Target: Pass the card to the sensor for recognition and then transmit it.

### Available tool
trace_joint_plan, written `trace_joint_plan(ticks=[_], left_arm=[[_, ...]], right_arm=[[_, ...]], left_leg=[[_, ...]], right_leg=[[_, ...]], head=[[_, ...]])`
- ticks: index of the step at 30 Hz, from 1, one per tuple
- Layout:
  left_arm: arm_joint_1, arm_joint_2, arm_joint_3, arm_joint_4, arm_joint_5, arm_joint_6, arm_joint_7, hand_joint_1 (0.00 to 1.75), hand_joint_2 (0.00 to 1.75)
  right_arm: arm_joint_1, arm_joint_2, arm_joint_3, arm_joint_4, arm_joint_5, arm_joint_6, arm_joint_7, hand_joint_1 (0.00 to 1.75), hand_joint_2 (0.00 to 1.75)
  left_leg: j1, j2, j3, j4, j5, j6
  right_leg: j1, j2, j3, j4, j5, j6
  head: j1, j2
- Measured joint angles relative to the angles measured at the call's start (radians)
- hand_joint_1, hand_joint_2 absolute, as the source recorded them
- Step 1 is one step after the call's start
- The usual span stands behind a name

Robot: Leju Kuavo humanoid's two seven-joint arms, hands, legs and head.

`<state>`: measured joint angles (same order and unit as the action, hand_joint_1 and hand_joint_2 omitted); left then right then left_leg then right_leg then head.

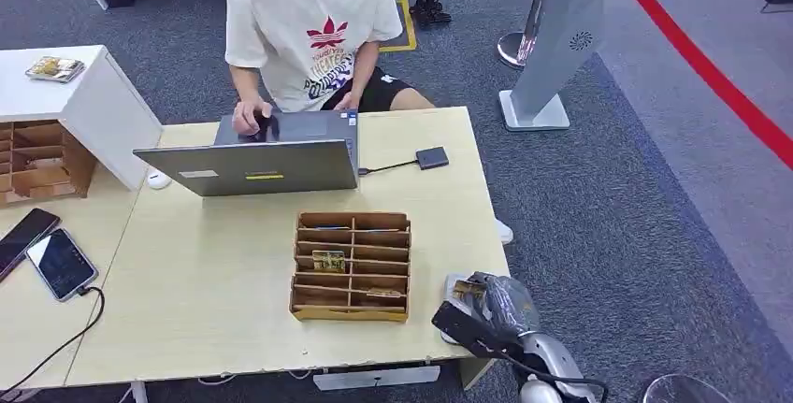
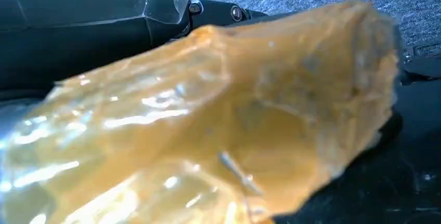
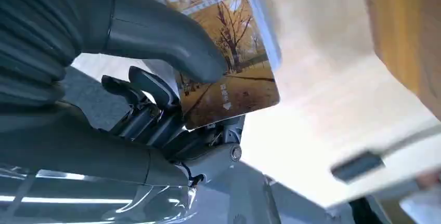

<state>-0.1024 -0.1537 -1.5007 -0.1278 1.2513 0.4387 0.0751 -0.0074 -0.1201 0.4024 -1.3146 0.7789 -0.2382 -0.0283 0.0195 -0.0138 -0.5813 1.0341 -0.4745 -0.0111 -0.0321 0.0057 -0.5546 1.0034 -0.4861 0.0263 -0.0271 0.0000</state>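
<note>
Golden-brown and printed with an autumn tree scene, the card [image 3: 229, 73] is clamped in the right hand [image 3: 156, 78]: the thick grey thumb presses on its printed face and the darker fingers [image 3: 148, 96] back it from behind. In the head view the right hand [image 1: 491, 305] holds the card [image 1: 469, 287] at the right front corner of the table [image 1: 187, 272], just beside the wooden slotted organiser [image 1: 353, 266] and over a small light pad [image 1: 455, 283] that lies on the tabletop there; contact between card and pad cannot be determined.

The organiser stands on the table ahead of the robot, and a second card [image 1: 328, 260] sits in one of its middle compartments. Beyond the organiser, an open grey laptop [image 1: 257, 165] faces away from the robot. A cable runs from the laptop to a small dark box [image 1: 432, 157] lying on the table to the right of the laptop. A person in a white T-shirt [image 1: 309, 29] sits behind the laptop with one hand on its keyboard.

Two phones [image 1: 47, 253] lie on an adjacent table left of the organiser, one connected to a cable.

The left wrist view is covered by a blurred amber translucent wrapping [image 2: 208, 125], so the state of the left hand cannot be determined.
</note>
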Motion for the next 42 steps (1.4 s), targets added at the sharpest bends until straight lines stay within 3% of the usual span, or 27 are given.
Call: trace_joint_plan(ticks=[6, 10, 16, 24, 36, 42], left_arm=[[0.002, -0.003, 0.0, 0.0, 0.027, 0.006, -0.018, 0.0, 0.0], [0.002, -0.005, 0.0, 0.0, 0.037, 0.011, -0.025, 0.0, 0.0], [0.002, -0.005, 0.0, 0.0, 0.043, 0.014, -0.027, 0.0, 0.0], [0.001, -0.005, 0.0, 0.0, 0.04, 0.014, -0.025, 0.0, 0.0], [-0.001, -0.005, -0.005, 0.0, 0.009, 0.01, -0.014, 0.0, 0.0], [-0.012, -0.002, -0.026, 0.0, -0.129, -0.009, 0.018, 0.0, 0.0]], right_arm=[[0.051, 0.073, -0.048, -0.133, -0.096, -0.139, -0.141, 1.75, 1.75], [0.082, 0.128, -0.071, -0.271, -0.172, -0.188, -0.225, 1.75, 1.75], [0.113, 0.177, -0.077, -0.425, -0.229, -0.225, -0.288, 1.75, 1.75], [0.111, 0.198, -0.074, -0.489, -0.244, -0.234, -0.309, 1.75, 1.75], [0.01, 0.218, -0.013, -0.491, -0.253, -0.215, -0.328, 1.75, 1.75], [-0.194, 0.248, 0.064, -0.433, -0.171, -0.142, -0.223, 1.75, 1.75]], left_leg=[[0.0, -0.001, -0.003, 0.0, 0.001, -0.001], [0.0, -0.001, -0.004, 0.0, 0.0, -0.001], [0.0, 0.0, -0.005, 0.0, 0.0, 0.0], [0.0, 0.0, -0.005, 0.0, 0.0, -0.001], [0.0, 0.0, -0.006, 0.0, 0.001, -0.001], [0.0, 0.0, -0.005, 0.0, 0.003, -0.001]], right_leg=[[0.0, -0.001, -0.003, 0.0, 0.0, 0.0], [0.0, 0.0, -0.004, 0.0, 0.0, 0.0], [0.0, 0.0, -0.005, 0.0, -0.001, 0.0], [0.0, 0.0, -0.005, 0.0, 0.0, 0.0], [0.0, 0.0, -0.005, 0.001, 0.0, 0.0], [0.0, 0.0, -0.005, 0.001, 0.001, 0.0]], head=[[0.0, 0.0], [0.0, 0.0], [0.0, 0.0], [0.0, 0.0], [0.0, 0.0], [0.0, 0.0]])
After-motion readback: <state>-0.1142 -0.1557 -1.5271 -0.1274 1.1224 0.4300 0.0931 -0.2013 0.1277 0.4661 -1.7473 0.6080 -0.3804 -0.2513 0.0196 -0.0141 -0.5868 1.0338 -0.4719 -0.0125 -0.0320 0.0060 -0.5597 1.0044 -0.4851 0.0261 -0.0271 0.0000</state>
